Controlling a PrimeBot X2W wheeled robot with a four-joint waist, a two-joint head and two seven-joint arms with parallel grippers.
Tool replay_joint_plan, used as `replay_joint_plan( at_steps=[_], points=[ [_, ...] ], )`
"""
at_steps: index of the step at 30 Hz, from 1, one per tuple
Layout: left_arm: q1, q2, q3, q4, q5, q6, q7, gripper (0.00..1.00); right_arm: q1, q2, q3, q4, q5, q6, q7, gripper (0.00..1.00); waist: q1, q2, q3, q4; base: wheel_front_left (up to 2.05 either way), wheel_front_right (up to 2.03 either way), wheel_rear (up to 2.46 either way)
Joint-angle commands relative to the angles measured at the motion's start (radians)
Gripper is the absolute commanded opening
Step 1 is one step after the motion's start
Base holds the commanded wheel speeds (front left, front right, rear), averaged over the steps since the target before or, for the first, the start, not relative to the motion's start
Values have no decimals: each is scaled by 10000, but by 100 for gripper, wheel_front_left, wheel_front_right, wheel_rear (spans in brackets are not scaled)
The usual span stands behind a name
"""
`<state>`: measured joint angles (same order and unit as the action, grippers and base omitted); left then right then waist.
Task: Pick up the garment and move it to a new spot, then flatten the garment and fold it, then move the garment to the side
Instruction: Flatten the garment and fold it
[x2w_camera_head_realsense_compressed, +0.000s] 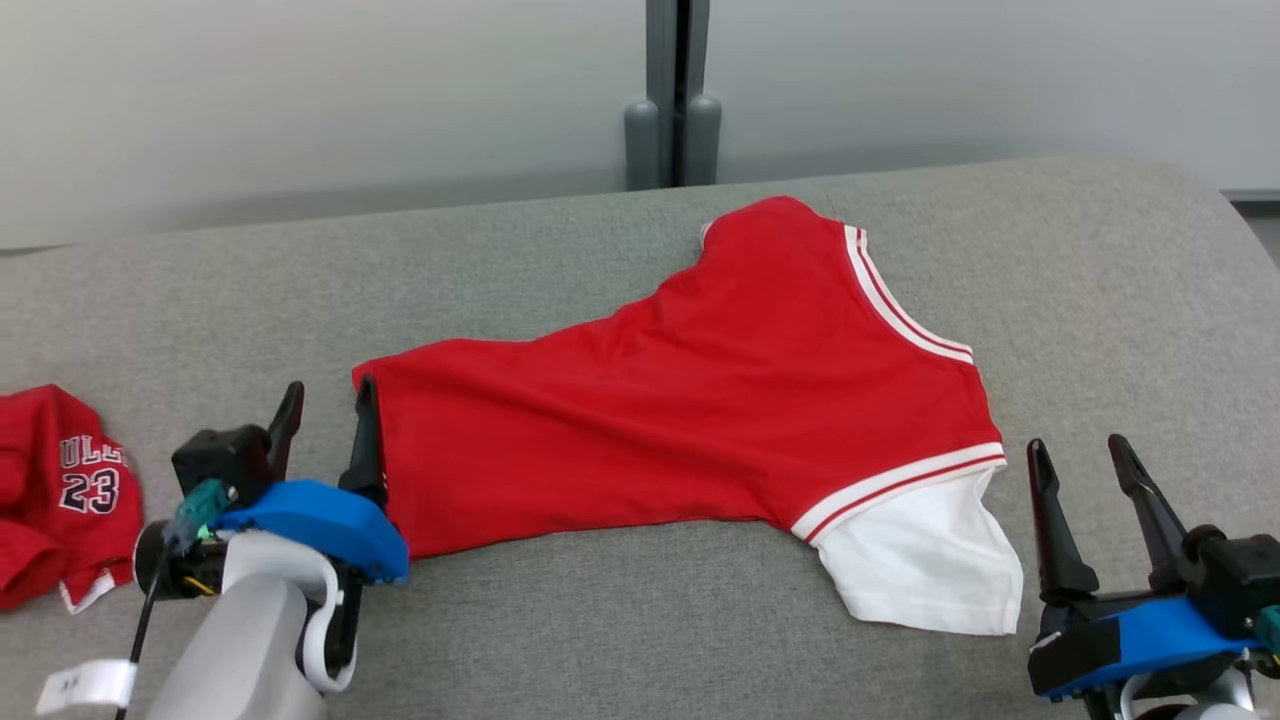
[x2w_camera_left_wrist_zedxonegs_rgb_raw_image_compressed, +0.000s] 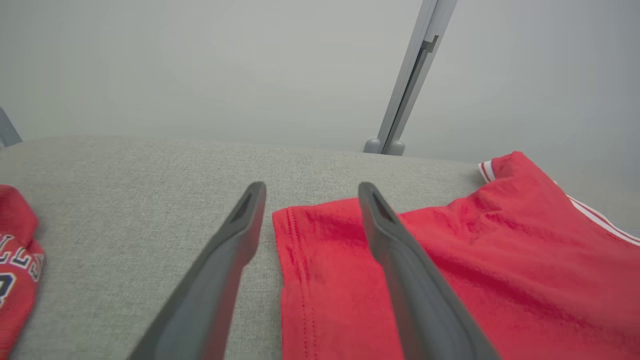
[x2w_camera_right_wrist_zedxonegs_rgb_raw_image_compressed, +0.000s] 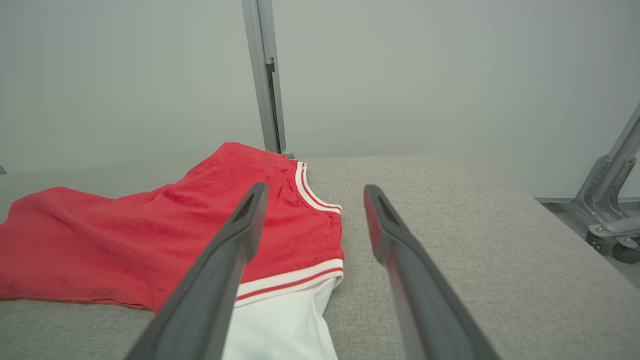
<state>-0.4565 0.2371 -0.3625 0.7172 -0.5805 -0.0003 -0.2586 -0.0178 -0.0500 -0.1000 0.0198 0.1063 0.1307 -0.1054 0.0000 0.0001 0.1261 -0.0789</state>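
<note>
1. Grey padded surface (x2w_camera_head_realsense_compressed: 600, 620) carries our red garment (x2w_camera_head_realsense_compressed: 700, 410), spread across its middle, white sleeve toward the right.
2. Our left gripper (x2w_camera_head_realsense_compressed: 325, 395), fingers spread, straddles its left hem, holding nothing.
3. Our right gripper (x2w_camera_head_realsense_compressed: 1078, 448), fingers spread, waits just beside the sleeve.

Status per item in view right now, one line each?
Red jersey with white sleeve: lying spread out, lightly wrinkled, ungripped.
Crumpled red number-23 garment: bunched at the robot's left, untouched.
Left tool: open, fingers astride the jersey's hem edge.
Right tool: open, empty, beside the jersey's sleeve.
Grey fabric surface: supporting both garments.
</note>
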Motion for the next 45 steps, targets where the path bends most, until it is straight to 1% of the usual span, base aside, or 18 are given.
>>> replay_joint_plan(
  at_steps=[1, 3, 5, 7, 9, 13, 17, 22, 28, 37, 45],
  points=[
    [205, 37, 73, -228, 111, 2, -48, 100, 85, -10, -30, -53, -41, 1, 39, 100, 0, -1, -198, 155, 0, 0, 0],
    [653, 73, 348, -1092, 289, 103, -73, 100, 195, -9, -130, -64, -62, 1, 62, 100, 0, -1, -331, 256, 0, 0, 0],
    [1311, -47, 747, -2129, 520, 170, -67, 100, 280, -13, -223, -47, -84, 1, 106, 100, 0, -1, -469, 376, 0, 0, 0],
    [2014, -196, 1108, -3151, 806, 96, -72, 100, 372, -9, -324, -26, -58, 1, 127, 100, 0, -1, -600, 494, 0, 0, 0],
    [2603, -287, 1420, -3880, 1066, -52, -74, 100, 441, -9, -407, 23, -54, 1, 144, 100, 0, -1, -711, 608, 0, 0, 0],
    [3590, -608, 1896, -4624, 1495, -214, -75, 100, 576, -11, -450, 167, -52, 1, 198, 100, 0, -1, -964, 805, 0, 0, 0],
    [4343, -785, 2296, -4770, 1746, -332, -76, 100, 676, -11, -418, 291, -55, 1, 279, 100, 0, -1, -1219, 891, 0, 0, 0],
    [4838, -721, 2458, -4480, 2053, -469, -77, 100, 846, -11, -394, 517, -62, 1, 394, 100, 0, -1, -1396, 968, 0, 0, 0],
    [4845, -629, 2394, -4203, 2016, -509, -64, 100, 910, -11, -401, 686, -17, 1, 401, 100, 0, -1, -1464, 931, 0, 0, 0],
    [4683, -732, 2278, -4155, 1920, -488, -64, 100, 861, -11, -329, 681, 33, 1, 371, 100, 0, -1, -1430, 861, 0, 0, 0],
    [4615, -705, 2200, -4093, 1839, -503, -12, 100, 799, -11, -290, 677, 74, 1, 367, 100, 0, -1, -1371, 861, 0, 0, 0]
  ],
)
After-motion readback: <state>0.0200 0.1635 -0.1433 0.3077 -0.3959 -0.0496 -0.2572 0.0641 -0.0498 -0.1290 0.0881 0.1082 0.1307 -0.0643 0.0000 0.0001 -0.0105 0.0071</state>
